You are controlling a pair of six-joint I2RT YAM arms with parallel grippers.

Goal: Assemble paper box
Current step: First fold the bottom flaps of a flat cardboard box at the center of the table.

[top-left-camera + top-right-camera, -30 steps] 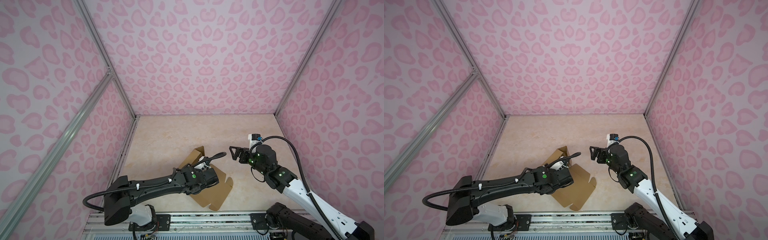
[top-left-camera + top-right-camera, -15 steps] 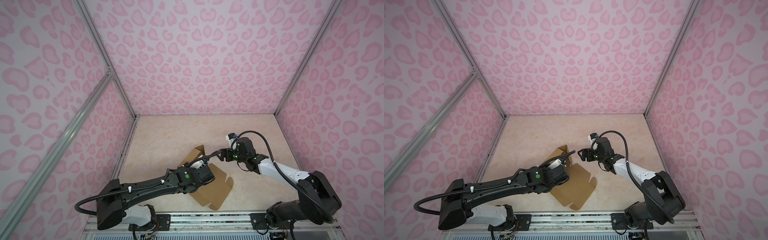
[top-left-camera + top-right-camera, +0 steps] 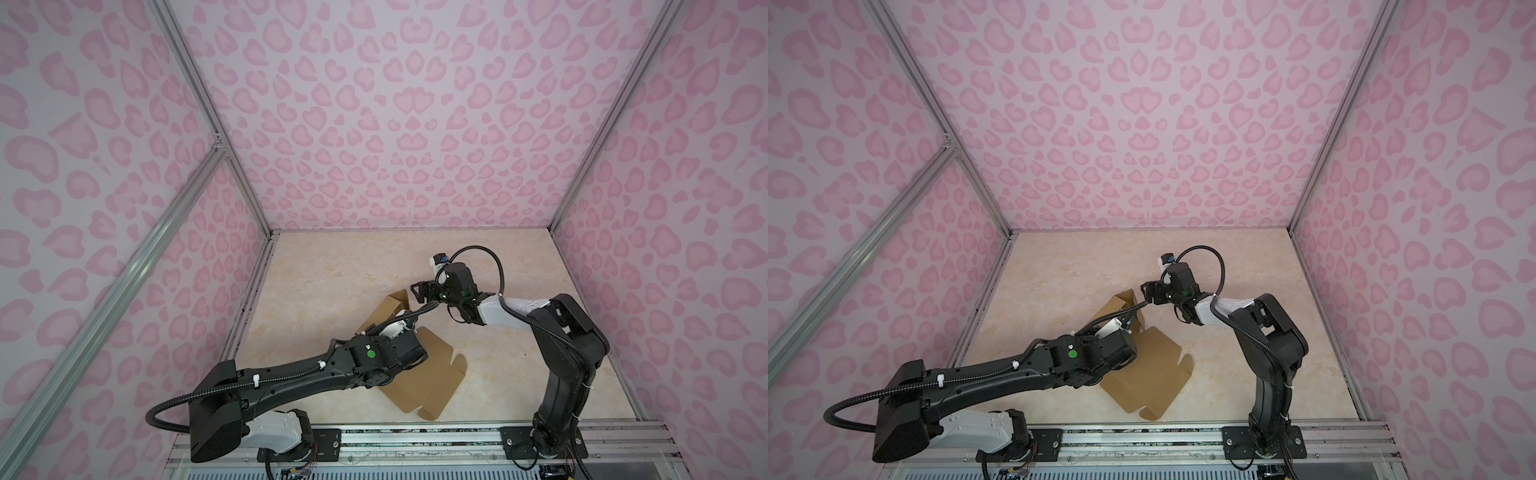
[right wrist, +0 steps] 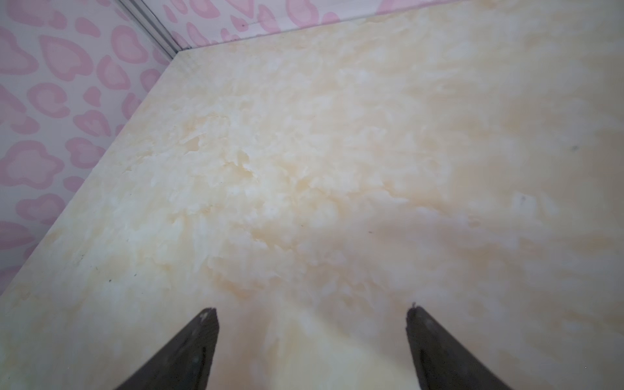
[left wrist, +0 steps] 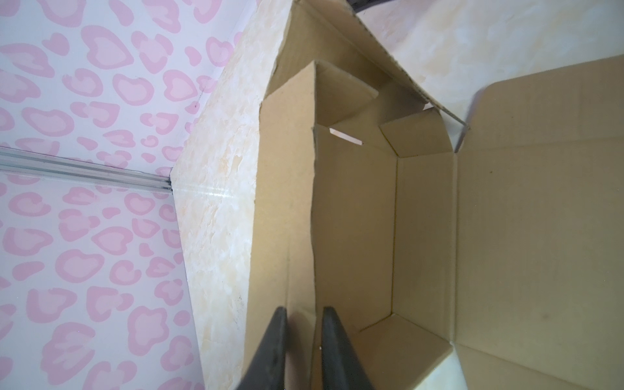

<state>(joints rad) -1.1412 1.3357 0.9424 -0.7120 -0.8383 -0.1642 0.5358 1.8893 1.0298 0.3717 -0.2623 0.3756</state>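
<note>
The scene is closed in by pink heart-patterned walls (image 3: 395,124), and a pale marbled table (image 3: 332,270) is laid between them. A metal rail (image 3: 415,440) is fixed along the table's front edge, and both arms are mounted on it. The left arm (image 3: 291,374) is stretched low across the table from the front left corner. The right arm (image 3: 569,345) is raised from the front right and bent back toward the middle.

The paper box (image 3: 432,374) is found on the front middle of the table, between the two arms, and is shown in both top views (image 3: 1150,374). It is only partly folded. In the left wrist view the tray of the paper box (image 5: 354,219) is seen open, with a side wall (image 5: 287,202) raised and the lid panel (image 5: 540,219) lying flat on the table. An end flap (image 3: 397,301) is stood up at the far end.

The left gripper (image 5: 302,312) is pressed together on the raised side wall, whose cardboard is pinched between the dark fingers (image 5: 329,337). The right gripper (image 4: 312,310) is spread wide with nothing between its tips, only bare table being seen beyond it. In a top view it (image 3: 419,291) is placed just beside the standing end flap; whether the two touch cannot be told.
</note>
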